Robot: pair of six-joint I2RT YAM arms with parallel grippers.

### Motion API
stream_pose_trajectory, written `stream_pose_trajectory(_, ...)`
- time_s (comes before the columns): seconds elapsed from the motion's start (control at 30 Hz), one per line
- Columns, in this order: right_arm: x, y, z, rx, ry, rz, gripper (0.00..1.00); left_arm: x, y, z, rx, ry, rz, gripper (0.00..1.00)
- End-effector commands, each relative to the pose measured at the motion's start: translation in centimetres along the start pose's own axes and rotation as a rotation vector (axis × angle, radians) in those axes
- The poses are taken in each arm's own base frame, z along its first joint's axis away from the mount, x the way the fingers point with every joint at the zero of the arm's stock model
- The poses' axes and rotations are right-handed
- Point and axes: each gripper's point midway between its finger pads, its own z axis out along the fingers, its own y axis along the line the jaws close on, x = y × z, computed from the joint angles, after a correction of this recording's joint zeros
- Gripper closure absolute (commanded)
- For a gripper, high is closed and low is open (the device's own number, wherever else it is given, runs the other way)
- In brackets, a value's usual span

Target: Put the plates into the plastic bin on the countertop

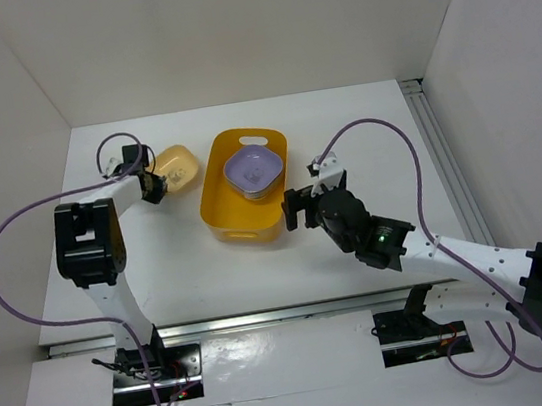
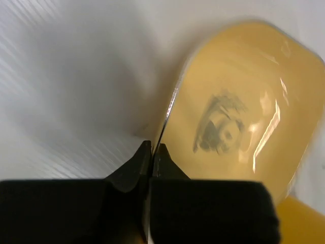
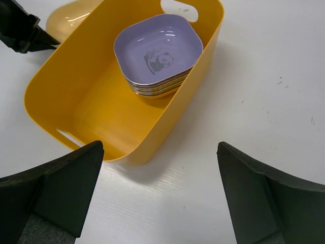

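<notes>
Pinching: left jaws, closed almost tip to tip on the thin rim of the yellow-orange plate (image 2: 238, 117), which carries a dark print at its centre
Yellow-orange plate position: outside the plastic bin (image 1: 243, 222), just beside its left wall at the far end; whether it rests on the table (image 1: 360, 120) or is lifted cannot be told
Left arm (image 1: 108, 194): reaches forward from its base to the plate's left side, with a purple cable (image 1: 11, 290) looping beside it
Plastic bin: mid-table between the two arms, with a handle slot in the near rim and one in the far rim
Stack of plates (image 3: 157, 51): inside the bin at its far end, a lavender plate with a print on top and the rims of others below; their number cannot be told
Right jaws: spread wide with nothing between them, near the bin's near right corner and pointed at it
In the way: the bin's left wall stands between the pinched plate and the stack
Surroundings: white walls (image 1: 226, 27) on three sides, a metal rail (image 1: 448, 168) along the table's right edge
</notes>
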Motion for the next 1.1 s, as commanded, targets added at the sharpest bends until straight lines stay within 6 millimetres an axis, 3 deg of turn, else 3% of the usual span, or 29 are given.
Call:
stream_pose_trajectory(0.0, -1.2, 0.2, 0.3, -0.013, -0.049, 0.022, 0.00, -0.4, 2.1, -0.5, -0.077, -0.017, 0.001, 1.00)
stream_pose_trajectory(0.07, -1.2, -0.1, 0.4, -0.005, -0.050, 0.024, 0.00, -2.7, 2.2, -1.7, -0.125, -0.092, -0.032, 1.00)
stream_pose_trajectory(0.1, -1.3, -0.4, 0.5, 0.004, -0.052, 0.026, 0.00, -2.5, 3.7, -2.6, -0.202, -0.091, -0.068, 1.00)
stream_pose_trajectory(0.17, -0.9, -0.3, 0.5, -0.005, -0.046, 0.025, 0.00, -4.5, 4.4, -5.2, -0.231, -0.172, -0.125, 1.00)
stream_pose_trajectory(0.23, -0.7, -0.7, 0.7, 0.003, -0.048, 0.036, 0.00, -5.4, 3.7, -7.5, -0.165, -0.232, -0.171, 1.00)
stream_pose_trajectory(0.27, -0.5, -0.5, 0.7, -0.005, -0.045, 0.036, 0.00, -5.9, 3.8, -10.3, -0.104, -0.290, -0.201, 1.00)
stream_pose_trajectory(0.33, -0.5, -0.7, 0.8, -0.004, -0.044, 0.047, 0.00, -6.2, 1.0, -13.7, 0.076, -0.363, -0.229, 1.00)
stream_pose_trajectory(0.37, -0.5, -0.7, 0.8, -0.004, -0.044, 0.047, 0.00, -4.5, 1.0, -14.3, 0.132, -0.360, -0.185, 1.00)
stream_pose_trajectory(0.4, -0.6, -1.0, 0.9, 0.004, -0.046, 0.058, 0.00, -5.2, -0.7, -17.5, 0.256, -0.404, -0.162, 1.00)
stream_pose_trajectory(0.5, -0.6, -1.0, 0.9, 0.004, -0.046, 0.059, 0.00, -2.9, -4.2, -20.4, 0.425, -0.337, -0.127, 1.00)
stream_pose_trajectory(0.57, -1.4, -1.1, 0.8, 0.009, -0.064, 0.094, 0.00, -1.3, -5.4, -20.5, 0.420, -0.287, -0.094, 1.00)
stream_pose_trajectory(0.7, -2.3, -1.6, 0.4, 0.037, -0.077, 0.119, 0.00, 4.1, -9.0, -20.9, 0.449, -0.179, -0.048, 1.00)
stream_pose_trajectory(0.9, -3.3, -2.5, -0.8, 0.066, -0.096, 0.146, 0.00, 9.1, -13.0, -20.5, 0.466, -0.068, -0.140, 1.00)
stream_pose_trajectory(0.93, -3.9, -2.7, -1.2, 0.072, -0.109, 0.162, 0.00, 10.8, -13.1, -19.6, 0.442, -0.044, -0.133, 1.00)
stream_pose_trajectory(1.07, -4.4, -3.6, -2.3, 0.090, -0.121, 0.166, 0.00, 13.2, -14.1, -18.6, 0.363, -0.008, -0.181, 1.00)
